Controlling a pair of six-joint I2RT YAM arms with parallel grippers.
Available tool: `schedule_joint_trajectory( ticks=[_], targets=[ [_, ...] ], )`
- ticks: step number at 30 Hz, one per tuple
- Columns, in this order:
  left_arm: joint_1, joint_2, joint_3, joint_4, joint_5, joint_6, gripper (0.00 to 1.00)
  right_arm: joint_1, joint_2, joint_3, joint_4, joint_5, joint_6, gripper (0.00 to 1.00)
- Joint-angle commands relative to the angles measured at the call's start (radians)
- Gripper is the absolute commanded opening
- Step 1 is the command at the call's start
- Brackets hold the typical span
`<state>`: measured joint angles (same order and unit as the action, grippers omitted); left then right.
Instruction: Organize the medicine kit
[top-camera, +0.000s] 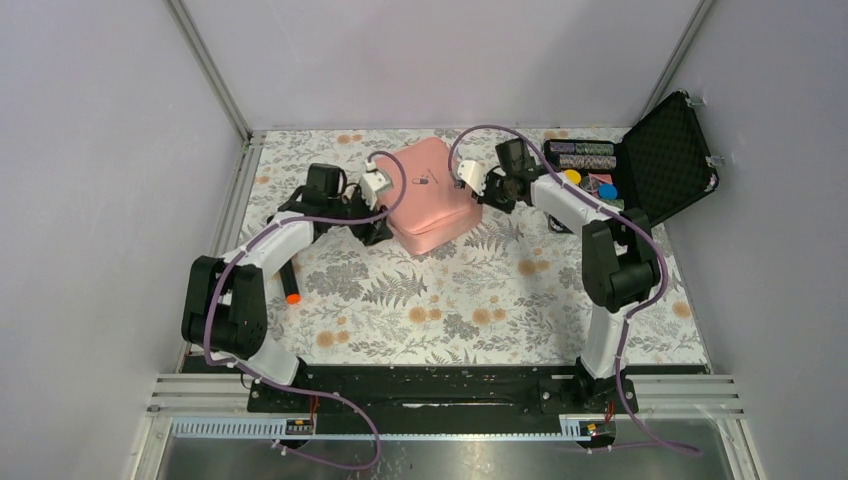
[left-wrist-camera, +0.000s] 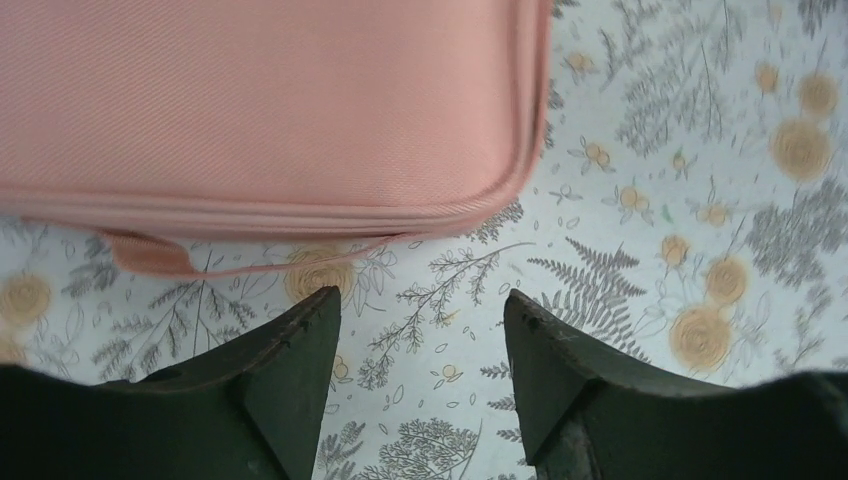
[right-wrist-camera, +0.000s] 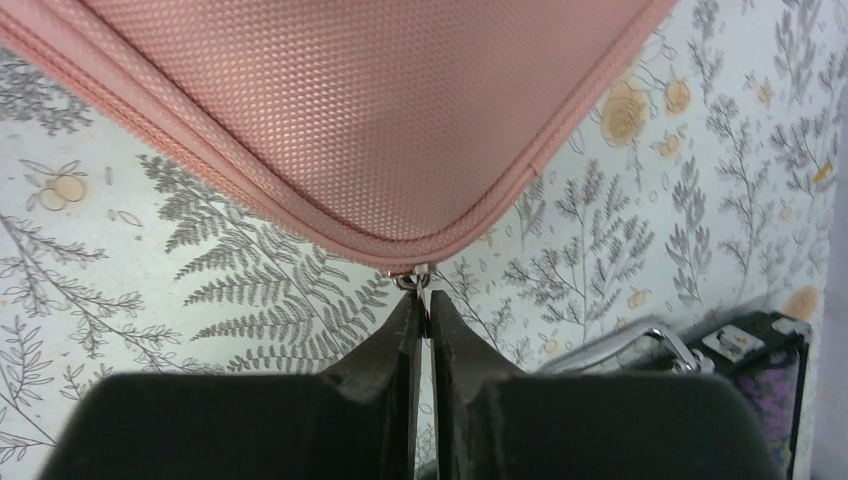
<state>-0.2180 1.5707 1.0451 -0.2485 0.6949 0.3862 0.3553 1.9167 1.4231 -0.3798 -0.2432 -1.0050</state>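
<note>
Right pincer (right-wrist-camera: 422, 305) is seen pressed together, clamped on the small metal zipper pull (right-wrist-camera: 412, 279) at a rounded corner of the pink medicine kit (right-wrist-camera: 380, 110). Left pincer (left-wrist-camera: 420, 310) is seen apart, nothing caught between its fingers (left-wrist-camera: 290, 350); only the flowered counter (left-wrist-camera: 640, 300) is shown in the gap. The kit's long edge is found just ahead of the left tips, not touched, with a short pink fabric tab (left-wrist-camera: 150, 255) stuck out from under that edge. From above, the kit is seen with lid shut, laid flat at the back middle of the counter and skewed to its edges, small dark logo on top. It is flanked by the left pincer at its left side and the right pincer at its right corner. A black hard case (top-camera: 665, 150) is stood open at the back right, lid tilted up, coloured chips (top-camera: 580, 155) packed inside. A black pen-like thing with an orange tip (top-camera: 290, 285) is laid beside the left arm, well apart from the kit
</note>
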Motion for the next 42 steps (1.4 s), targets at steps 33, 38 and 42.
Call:
schedule_joint_trajectory(
  ticks=[33,38,42],
  targets=[
    [-0.202,0.013,-0.137,0.343,-0.293,1.067,0.50,-0.047,0.328,0.659,-0.518,-0.055,0.203,0.00],
    [-0.162,0.024,-0.071,0.341,-0.196,1.002,0.61,-0.047,0.422,0.803,-0.518,-0.005,0.269,0.00],
    [-0.182,0.073,0.002,0.280,-0.143,1.058,0.70,-0.042,0.450,0.856,-0.499,-0.002,0.271,0.00]
  ],
)
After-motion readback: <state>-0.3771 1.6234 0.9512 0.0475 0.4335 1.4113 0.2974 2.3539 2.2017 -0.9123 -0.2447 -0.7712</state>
